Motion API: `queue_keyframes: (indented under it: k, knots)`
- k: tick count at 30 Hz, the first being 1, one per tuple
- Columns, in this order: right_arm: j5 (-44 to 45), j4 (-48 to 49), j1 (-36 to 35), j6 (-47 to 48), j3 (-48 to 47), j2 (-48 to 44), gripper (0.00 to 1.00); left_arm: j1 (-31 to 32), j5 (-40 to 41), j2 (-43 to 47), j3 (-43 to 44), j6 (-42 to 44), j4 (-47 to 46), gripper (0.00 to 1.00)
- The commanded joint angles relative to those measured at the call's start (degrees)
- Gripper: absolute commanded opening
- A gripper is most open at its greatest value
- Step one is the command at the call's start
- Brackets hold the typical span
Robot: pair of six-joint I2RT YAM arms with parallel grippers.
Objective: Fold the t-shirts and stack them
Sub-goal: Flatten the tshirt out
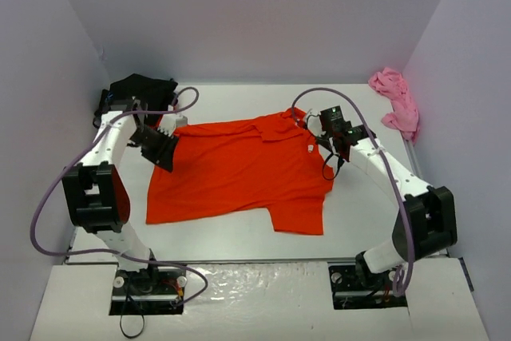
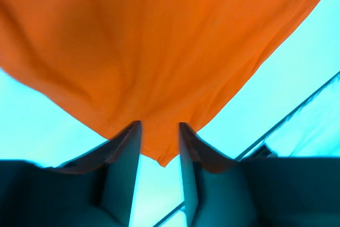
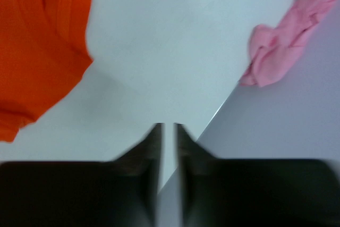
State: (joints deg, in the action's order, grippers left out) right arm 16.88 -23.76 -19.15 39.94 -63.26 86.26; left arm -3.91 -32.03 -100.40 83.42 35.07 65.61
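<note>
– white counter (image 1: 239, 233), pale lilac walls (image 1: 255, 13) on three sides. how far along would you say the folding is?
– barely begun, i'd judge. one orange t-shirt (image 1: 239, 169) lies spread nearly flat on the counter, with its far side and sleeve folded in over it. the black t-shirt (image 1: 144, 87) is a crumpled heap and the pink t-shirt (image 3: 276, 46) is bunched against a wall. nothing is stacked, and i see only one orange shirt.
– what has the left gripper (image 2: 159, 126) got?
– it is open over a corner of the orange t-shirt, not gripping it. the cloth's tip shows between its fingers, and the rest fans out ahead of it, with the creases running back toward the gripper. the black t-shirt lies behind that gripper, beyond its arm, and apart from it.
– and the right gripper (image 3: 169, 127)?
– its fingers are drawn together to a thin slit with nothing between them. the view is a little blurred, but no cloth shows there. the orange t-shirt's edge lies ahead and to its left, near but not touching. the pink t-shirt is ahead and to its right, well apart.
– so what is left?
– nearly all of it, by my reckoning: finish folding the orange one, then fetch the black and the pink, fold them, and stack.
</note>
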Motion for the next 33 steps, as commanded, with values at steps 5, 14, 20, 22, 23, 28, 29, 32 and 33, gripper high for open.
queue_keyframes:
  k: [5, 14, 20, 22, 23, 28, 29, 32, 33]
  knots:
    - [4.2, 5.7, -3.0, -2.6, -9.1, 2.6, 0.32, -0.3, 0.7, -1.2, 14.7, -6.2, -5.7, 0.35]
    - [3.1, 5.6, -5.9, -3.0, -15.2, 14.2, 0.03, 1.5, 4.7, -15.2, 27.4, -9.8, -8.3, 0.33]
    - [4.1, 5.3, -6.5, -2.8, -18.2, 18.3, 0.0, 2.2, 6.6, -17.9, 29.4, -10.8, -11.3, 0.0]
    - [4.1, 5.2, -6.4, -2.8, -18.9, 18.5, 0.0, 1.7, 7.3, -18.8, 30.5, -11.3, -12.3, 0.0]
    - [3.9, 5.2, -6.4, -2.7, -18.8, 18.5, 0.0, 1.5, 7.8, -19.6, 31.7, -11.9, -13.0, 0.0]
    - [2.8, 4.9, -8.2, -4.5, -17.2, 18.0, 0.0, 1.8, 9.3, -29.0, 43.0, -14.9, -11.5, 0.0]
    - [2.4, 4.6, -9.5, -4.8, -16.1, 17.1, 0.0, 1.9, 10.6, -33.4, 49.4, -15.5, -8.8, 0.0]
    - [0.3, 3.6, -12.9, -6.3, -14.1, 14.5, 0.0, 2.1, 12.9, -43.2, 69.1, -16.0, -2.3, 0.0]
    - [-1.5, 3.1, -13.9, -6.6, -13.7, 13.6, 0.0, 2.2, 14.3, -46.3, 73.8, -15.7, -0.8, 0.0]
